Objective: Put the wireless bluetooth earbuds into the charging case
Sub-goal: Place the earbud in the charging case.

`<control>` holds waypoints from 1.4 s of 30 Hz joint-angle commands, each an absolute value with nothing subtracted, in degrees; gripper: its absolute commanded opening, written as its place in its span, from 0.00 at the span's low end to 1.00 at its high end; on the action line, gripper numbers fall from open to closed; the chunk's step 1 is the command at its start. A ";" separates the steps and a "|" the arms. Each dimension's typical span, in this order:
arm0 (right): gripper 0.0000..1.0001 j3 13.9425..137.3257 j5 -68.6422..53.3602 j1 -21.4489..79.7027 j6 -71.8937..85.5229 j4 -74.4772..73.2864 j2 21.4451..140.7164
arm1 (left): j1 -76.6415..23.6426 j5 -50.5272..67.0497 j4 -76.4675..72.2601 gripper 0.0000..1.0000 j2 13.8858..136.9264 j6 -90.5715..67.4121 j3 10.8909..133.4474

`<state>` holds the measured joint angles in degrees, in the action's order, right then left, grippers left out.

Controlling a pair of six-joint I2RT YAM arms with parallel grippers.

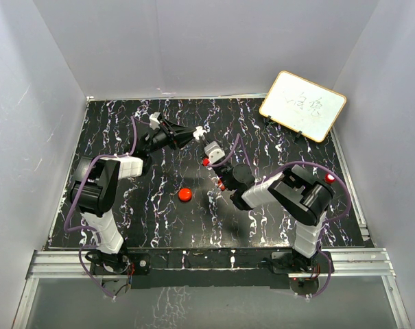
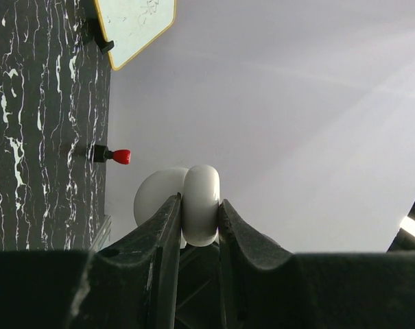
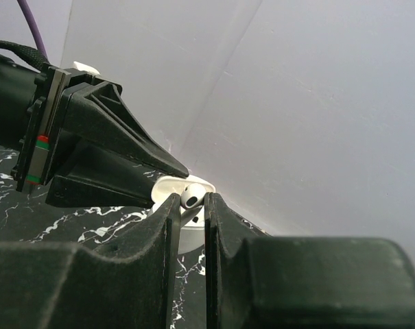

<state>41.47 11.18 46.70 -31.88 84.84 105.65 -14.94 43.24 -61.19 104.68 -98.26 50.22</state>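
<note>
The charging case (image 2: pixel 202 202) is white and glossy, not red, with its lid (image 2: pixel 156 195) swung open. My left gripper (image 2: pixel 199 214) is shut on it and holds it above the table; both show in the top view, gripper (image 1: pixel 193 132) and case (image 1: pixel 200 130). My right gripper (image 3: pixel 191 203) is shut on a white earbud (image 3: pixel 191 196) and holds it right at the open case (image 3: pixel 188 236), just in front of the left gripper's black fingers (image 3: pixel 125 154). In the top view the right gripper (image 1: pixel 206 142) meets the case at mid-table. Only one earbud shows.
A round red puck (image 1: pixel 185 195) lies on the black marbled table (image 1: pixel 276 226) in front of the grippers. A small whiteboard (image 1: pixel 302 105) leans at the back right corner. Grey walls enclose the table on three sides.
</note>
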 commanded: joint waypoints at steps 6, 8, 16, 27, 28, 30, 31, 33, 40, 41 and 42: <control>0.00 43.92 11.15 45.97 -33.09 97.76 105.94 | -15.90 43.52 -57.60 0.00 101.93 -96.18 50.44; 0.00 43.95 11.20 45.88 -33.22 97.73 106.10 | -15.97 43.54 -57.15 0.00 101.74 -95.71 50.37; 0.00 43.46 11.14 45.70 -33.08 97.38 106.35 | -16.00 43.49 -55.05 0.00 100.95 -93.91 51.28; 0.00 42.50 11.10 45.62 -32.52 97.21 106.88 | -16.01 43.54 -54.28 0.00 100.39 -93.54 52.03; 0.00 42.46 11.08 45.53 -32.44 97.21 106.92 | -16.00 43.49 -54.17 0.00 100.31 -93.45 52.12; 0.00 42.39 11.19 45.53 -32.41 97.21 107.10 | -16.00 43.46 -54.01 0.00 100.17 -93.35 52.35; 0.00 42.37 11.22 45.53 -32.36 97.21 107.18 | -16.00 43.47 -53.93 0.00 100.07 -93.34 52.37; 0.00 42.28 11.16 45.53 -32.29 97.21 107.30 | -16.04 43.51 -53.70 0.00 99.91 -93.26 52.52; 0.00 42.28 11.11 45.43 -32.15 97.21 107.58 | -16.03 43.53 -53.35 0.00 99.38 -93.08 52.70; 0.00 42.25 11.08 45.44 -32.05 97.21 107.58 | -16.02 43.55 -53.34 0.00 99.42 -93.08 52.73; 0.00 42.20 11.03 45.43 -32.10 97.21 107.58 | -16.02 43.60 -53.22 0.00 99.47 -93.08 52.80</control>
